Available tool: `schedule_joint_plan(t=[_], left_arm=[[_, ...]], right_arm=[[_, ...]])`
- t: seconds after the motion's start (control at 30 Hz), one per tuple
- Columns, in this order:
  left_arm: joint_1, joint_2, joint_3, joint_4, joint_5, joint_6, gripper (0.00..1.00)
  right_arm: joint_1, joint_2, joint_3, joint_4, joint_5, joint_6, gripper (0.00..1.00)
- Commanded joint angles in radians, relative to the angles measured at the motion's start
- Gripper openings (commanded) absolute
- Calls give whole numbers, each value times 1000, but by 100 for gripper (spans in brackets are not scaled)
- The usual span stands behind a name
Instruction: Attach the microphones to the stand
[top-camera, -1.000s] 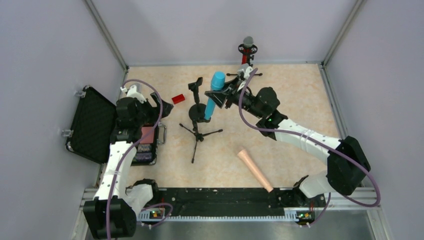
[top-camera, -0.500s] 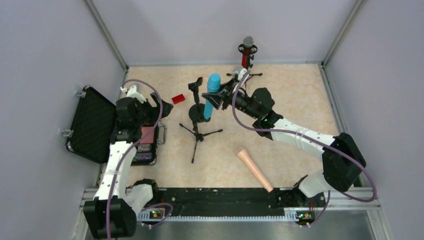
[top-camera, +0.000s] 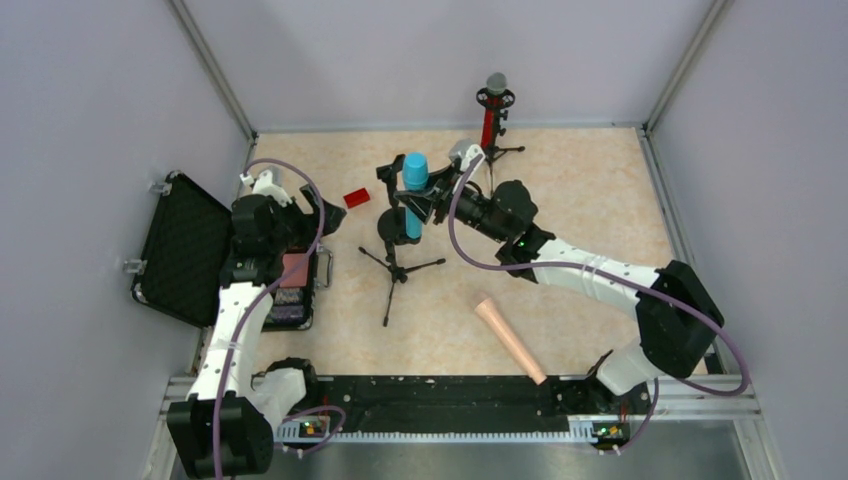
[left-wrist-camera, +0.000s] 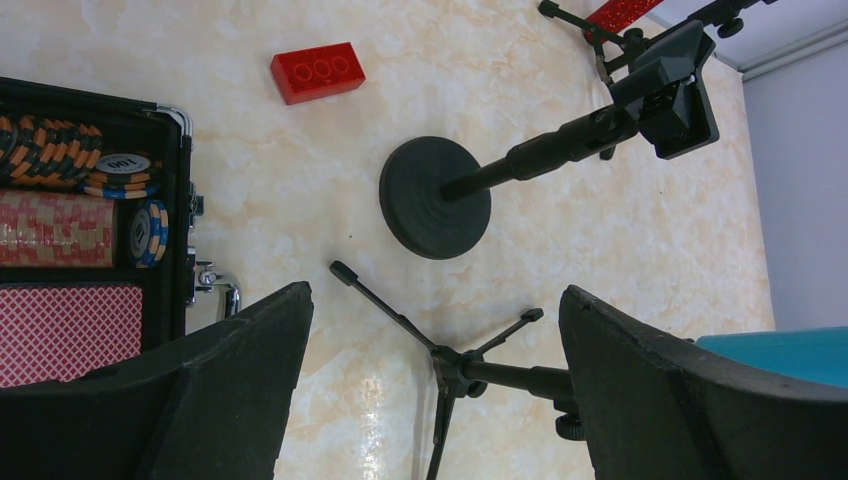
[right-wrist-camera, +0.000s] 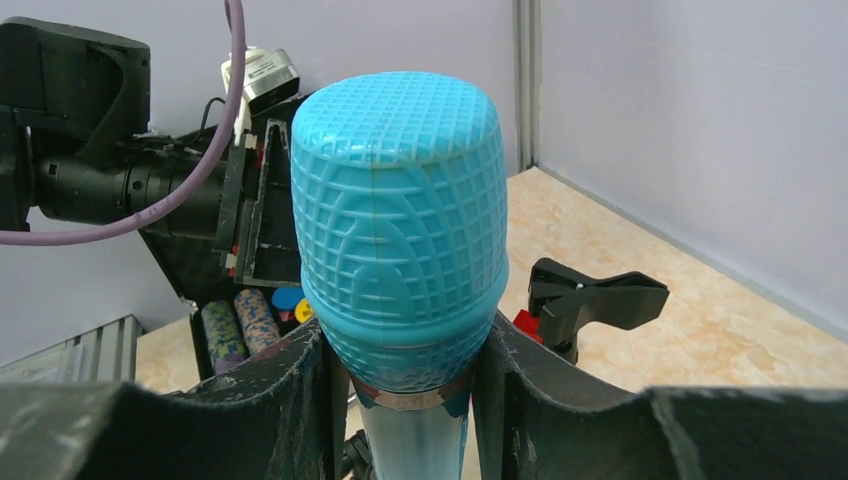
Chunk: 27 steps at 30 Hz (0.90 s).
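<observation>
Cyan microphone (right-wrist-camera: 400, 220), grid-textured — peach microphone (top-camera: 510, 340), glittery red microphone (top-camera: 488, 127), marbled beige table (top-camera: 600, 180).

Overhead wide, wrists close, seemingly sharing round-base stand (top-camera: 390, 227) (left-wrist-camera: 435, 198)

From where I stand, one marking is readable, and only in the left wrist view: the number "100". It is printed in dark figures on the pale round centre of a poker chip (left-wrist-camera: 122, 163), which lies face-up at the end of a row of orange-edged chips in the open black case (left-wrist-camera: 90, 93) on the table. A blue-and-white chip (left-wrist-camera: 150, 232) just below it has a mark on its face, but it is too small to read. The red block (left-wrist-camera: 318, 72) carries three raised rings in a row.
</observation>
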<state>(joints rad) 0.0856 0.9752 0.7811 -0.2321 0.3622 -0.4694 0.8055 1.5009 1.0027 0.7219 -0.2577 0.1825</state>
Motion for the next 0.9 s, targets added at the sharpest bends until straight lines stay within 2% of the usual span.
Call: schedule_joint_plan(t=[0.0, 0.87], left_arm=[[9, -9, -7, 51, 18, -1, 97], [13, -17, -14, 58, 17, -4, 97]], right_arm=[[16, 47, -28, -61, 0, -18, 0], [19, 132, -183, 95, -30, 34, 0]])
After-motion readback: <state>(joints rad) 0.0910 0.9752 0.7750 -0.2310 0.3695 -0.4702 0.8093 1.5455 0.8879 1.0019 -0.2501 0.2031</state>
